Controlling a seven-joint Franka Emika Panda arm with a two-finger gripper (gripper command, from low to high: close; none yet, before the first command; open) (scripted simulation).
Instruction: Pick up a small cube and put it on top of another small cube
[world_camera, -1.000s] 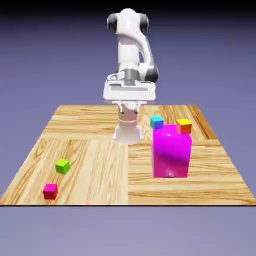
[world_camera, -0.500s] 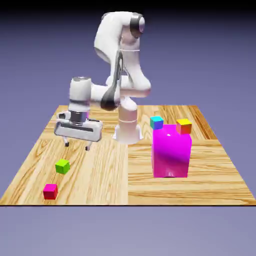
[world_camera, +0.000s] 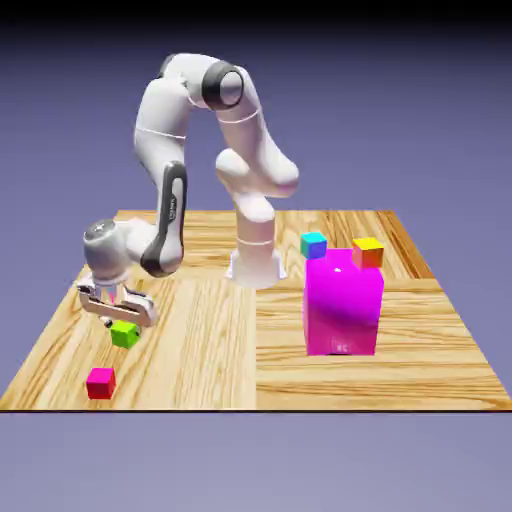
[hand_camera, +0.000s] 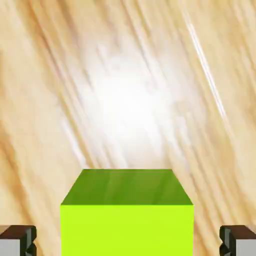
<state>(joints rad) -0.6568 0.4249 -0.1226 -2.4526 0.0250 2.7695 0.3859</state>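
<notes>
Grey fingertips (hand_camera: 18, 241) stand apart on the open claw (world_camera: 122, 327), with the lime-green cube (hand_camera: 127, 230) between them and a gap showing on either side. That cube rests on the wooden table (world_camera: 210, 350), not gripped. Near the claw, lower in the exterior view, sits the magenta-red cube (world_camera: 101, 383). Well apart, to the claw's right in that view, stands the big magenta block (world_camera: 342, 310); a cyan cube (world_camera: 313, 245) and an orange-yellow cube (world_camera: 368, 252) show at its top edge.

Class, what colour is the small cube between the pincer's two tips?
The cube is lime green, darker on one side; the hand view shows it best.
</notes>
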